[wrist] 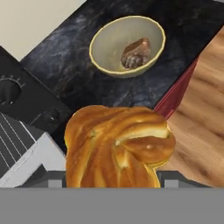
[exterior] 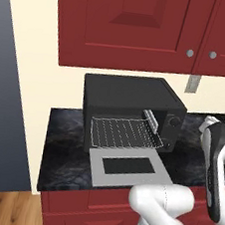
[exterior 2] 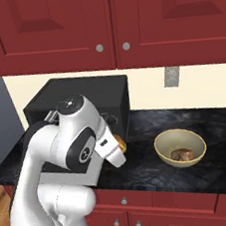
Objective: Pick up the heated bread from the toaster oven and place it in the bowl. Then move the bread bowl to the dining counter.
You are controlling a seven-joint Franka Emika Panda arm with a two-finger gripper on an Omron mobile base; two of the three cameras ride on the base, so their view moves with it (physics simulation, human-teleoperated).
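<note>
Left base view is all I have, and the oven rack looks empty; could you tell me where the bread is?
Observer: The bread is held in the tool, outside the oven.
Operator: Thank you. Where is the bowl, please?
Observer: The bowl sits on the counter, to the oven's right.
Operator: Is it empty?
Observer: No, a brownish piece lies in it.
</note>
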